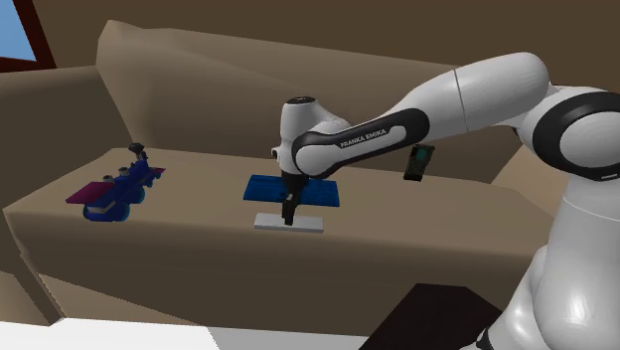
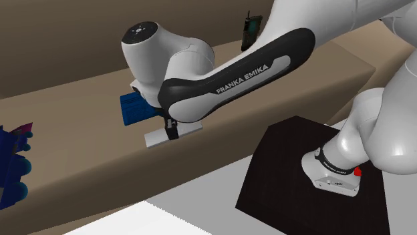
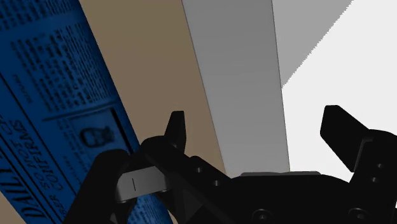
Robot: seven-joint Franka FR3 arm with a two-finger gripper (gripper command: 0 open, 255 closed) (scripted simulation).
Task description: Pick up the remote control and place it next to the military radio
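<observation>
The tool (image 3: 254, 118) is spread, its two black fingers standing apart on either side of a flat grey slab without touching it. In the shoulder view the tool (image 1: 289, 221) points straight down with its tips at the slab.

Everything lies on a long tan sofa seat (image 1: 199, 239). At the shoulder view's left end sits a blue and purple toy (image 1: 114, 189), well apart from the rest. Near the middle lies a blue newspaper (image 1: 260, 189), its print plain in the wrist view (image 3: 57, 95). Just in front of it, toward the seat's front edge, lies the grey slab, which we take for the remote control (image 1: 310, 224). It lies flat beside the paper with a strip of tan between them. The military radio (image 1: 419, 162), small, dark and upright, stands against the backrest well off to the shoulder view's right.

We judge the step in hand to be the grasp. The remote is bracketed but not yet pinched. Next, we think, the fingers must close squarely across its narrow width and low enough to catch so thin a body. Then comes a lift and a carry to the right, toward the radio.
</observation>
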